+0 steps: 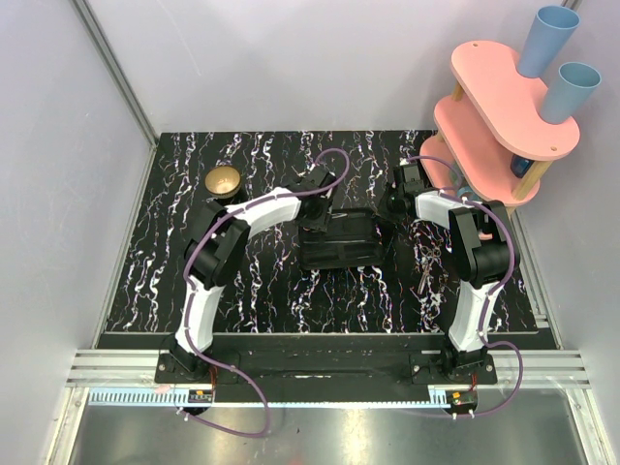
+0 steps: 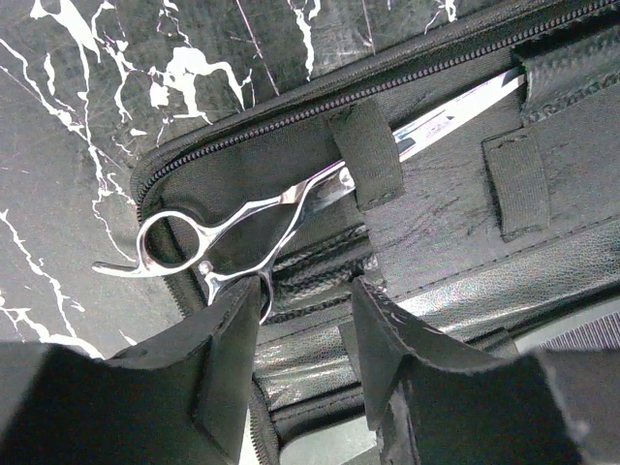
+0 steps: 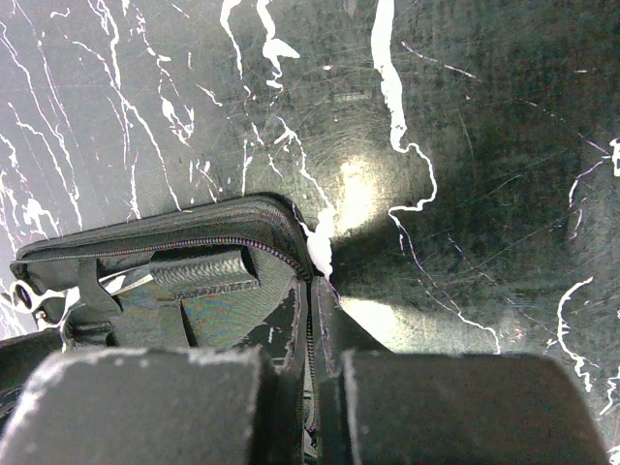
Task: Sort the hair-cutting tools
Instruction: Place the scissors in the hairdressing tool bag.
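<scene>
The scissors (image 2: 291, 201) are lying inside the open black case (image 2: 455, 242), the blade tucked under an elastic loop (image 2: 368, 155) and the finger rings reaching the case's zipped rim. Their long axis is running on a slant: the rings are sitting just ahead of the left hand (image 2: 306, 315) and toward its left side, and the tip is pointing away to its far right.

The left hand is hovering just short of the rings, its fingers standing apart with nothing between them. The right hand (image 3: 312, 383) is sitting at the case's other end, fingers pressed together and clamping the zipped rim, seemingly steadying the case. So the left hand is the nearer one, and any pull or push would need to be following that slant or the loop may be catching the blade.

What look like loose scissors (image 1: 431, 260) are lying on the tabletop (image 1: 262, 291) on the near side of the right hand, too small to be sure of.
</scene>
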Robot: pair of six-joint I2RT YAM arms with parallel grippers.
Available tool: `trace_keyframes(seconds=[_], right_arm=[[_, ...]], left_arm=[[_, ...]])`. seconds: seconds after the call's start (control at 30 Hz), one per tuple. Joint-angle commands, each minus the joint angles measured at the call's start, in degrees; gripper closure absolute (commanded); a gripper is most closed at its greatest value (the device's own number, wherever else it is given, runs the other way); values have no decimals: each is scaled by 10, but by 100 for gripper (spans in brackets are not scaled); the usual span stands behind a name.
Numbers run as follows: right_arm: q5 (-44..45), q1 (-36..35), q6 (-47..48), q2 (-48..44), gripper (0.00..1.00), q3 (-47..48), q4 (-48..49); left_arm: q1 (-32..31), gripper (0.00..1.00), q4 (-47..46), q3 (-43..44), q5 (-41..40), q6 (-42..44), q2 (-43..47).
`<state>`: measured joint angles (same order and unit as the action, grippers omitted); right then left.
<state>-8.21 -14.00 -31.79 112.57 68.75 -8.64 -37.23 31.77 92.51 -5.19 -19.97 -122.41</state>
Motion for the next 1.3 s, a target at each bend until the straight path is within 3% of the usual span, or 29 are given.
trace_keyframes(seconds=[0.0,0.17,0.3,0.5,0.63,0.7,0.77,0.87,1.27], right_arm=[[-66,-26,-5,45,100,-17,-71],[-66,-26,-5,46,100,-13,-70],[-66,-25,-5,47,100,-13,-70],[-69,-26,-6,48,100,-13,-70],[-70,-26,-7,48,100,-16,-70],[-71,-25,-6,49,100,-17,-69],[-71,-26,-7,50,100,-17,-68],[-74,-26,-6,52,100,-17,-67],[-78,-26,-8,54,100,-11,-69]], left_arm=[[-28,54,-200,-18,8,-2,38],[-28,55,-193,-37,-32,-15,71],[-28,64,-172,-17,-44,-24,77],[-28,63,-150,7,-19,-31,53],[-22,63,-123,7,-49,-41,50],[-11,61,-103,9,-66,-54,53],[5,51,-83,14,-75,-75,52],[22,44,-65,8,-75,-95,47],[33,43,-48,7,4,-118,11]])
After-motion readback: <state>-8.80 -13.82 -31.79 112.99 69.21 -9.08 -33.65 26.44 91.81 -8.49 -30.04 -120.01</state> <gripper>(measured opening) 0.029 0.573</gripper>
